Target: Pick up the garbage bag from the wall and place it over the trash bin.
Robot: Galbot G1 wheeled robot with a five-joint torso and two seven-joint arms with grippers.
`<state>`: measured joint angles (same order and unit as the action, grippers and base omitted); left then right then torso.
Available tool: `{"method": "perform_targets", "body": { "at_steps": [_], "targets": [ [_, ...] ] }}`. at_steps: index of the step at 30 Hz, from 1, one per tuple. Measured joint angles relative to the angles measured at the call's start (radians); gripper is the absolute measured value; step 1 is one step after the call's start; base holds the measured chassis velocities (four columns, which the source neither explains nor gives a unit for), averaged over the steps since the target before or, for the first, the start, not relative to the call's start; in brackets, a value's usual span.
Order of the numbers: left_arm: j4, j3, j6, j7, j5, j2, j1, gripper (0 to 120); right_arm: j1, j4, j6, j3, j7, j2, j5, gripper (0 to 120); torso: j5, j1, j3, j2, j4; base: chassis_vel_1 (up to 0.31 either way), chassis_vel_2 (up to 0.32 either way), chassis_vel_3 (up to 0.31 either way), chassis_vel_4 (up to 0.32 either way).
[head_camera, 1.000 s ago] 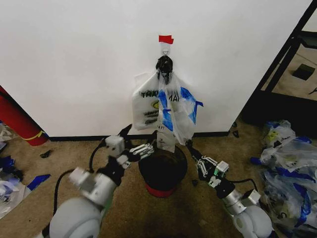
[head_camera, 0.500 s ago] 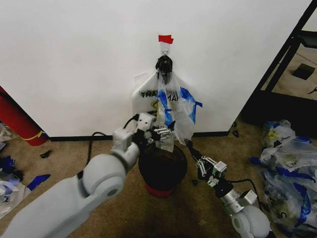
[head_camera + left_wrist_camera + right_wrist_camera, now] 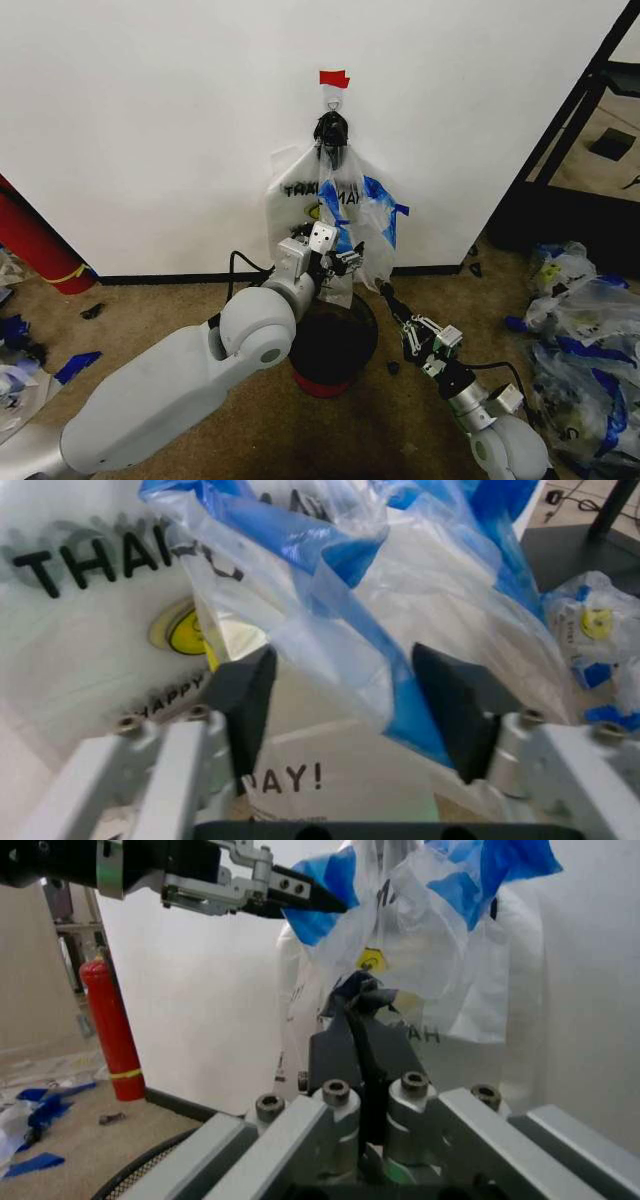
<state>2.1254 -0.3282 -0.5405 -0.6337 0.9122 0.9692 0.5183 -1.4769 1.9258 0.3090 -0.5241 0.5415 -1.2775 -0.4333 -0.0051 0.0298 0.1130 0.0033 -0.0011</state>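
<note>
White painted wall (image 3: 150,130) with a black baseboard filled the background, above brown carpet (image 3: 130,320). The left gripper (image 3: 345,258) was raised against the hanging bag, its dark fingers (image 3: 245,697) spread wide with a blue-taped fold of plastic lying between them, not yet pinched. Its grey arm reached up from the lower left, crossing beside the round black wire-mesh trash bin (image 3: 335,340) with a red base. The thin see-through garbage bag (image 3: 350,225), printed in black with a yellow smiley and patched with blue tape, hung from a small hook under a red tape strip (image 3: 335,78), directly above the bin. The right gripper (image 3: 385,292) sat low by the bin's right rim, its fingers pressed together, holding a thin fold of the bag. Open carpet lay left of the bin; a heap of bags (image 3: 585,330) crowded the right.
</note>
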Motion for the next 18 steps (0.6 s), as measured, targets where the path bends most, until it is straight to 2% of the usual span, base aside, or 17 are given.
{"method": "perform_targets", "body": {
  "at_steps": [1,3,9,11,15,18],
  "targets": [
    [-0.001,0.0,0.003,-0.001,-0.006,0.0,0.002,48,0.001,-0.001,0.0,0.0,0.0,0.0,-0.001,0,-0.0001,0.0,0.0,0.0,-0.0001,0.0,0.0,0.0,0.0],
    [-0.001,0.0,0.005,-0.002,-0.009,0.0,0.002,46,0.002,-0.001,0.0,0.0,0.0,0.0,-0.001,0,-0.0001,0.0,0.0,0.0,-0.0001,0.0,0.0,0.0,0.0],
    [-0.003,-0.001,0.015,-0.004,-0.022,-0.003,0.005,19,0.008,-0.003,-0.001,0.004,0.0,-0.001,-0.003,0,-0.0001,0.0,0.0,0.0,-0.0001,0.0,0.0,0.0,0.0],
    [-0.003,-0.001,0.018,-0.004,-0.023,-0.003,0.006,16,0.008,-0.003,-0.002,0.004,-0.001,-0.001,-0.004,0,-0.0001,0.0,0.0,0.0,-0.0001,0.0,0.0,0.0,0.0],
    [0.0,0.005,0.026,-0.002,-0.024,-0.002,0.013,0,0.007,-0.001,-0.003,0.003,-0.004,-0.001,-0.006,0,-0.0001,0.0,0.0,0.0,-0.0002,0.0,0.0,0.0,0.0],
    [0.004,0.013,0.037,0.004,-0.026,-0.005,0.02,0,0.005,0.005,-0.005,0.002,-0.007,0.0,-0.008,0,0.0,0.0,0.0,0.0,-0.0002,0.0,0.0,0.0,0.0]
  ]
}}
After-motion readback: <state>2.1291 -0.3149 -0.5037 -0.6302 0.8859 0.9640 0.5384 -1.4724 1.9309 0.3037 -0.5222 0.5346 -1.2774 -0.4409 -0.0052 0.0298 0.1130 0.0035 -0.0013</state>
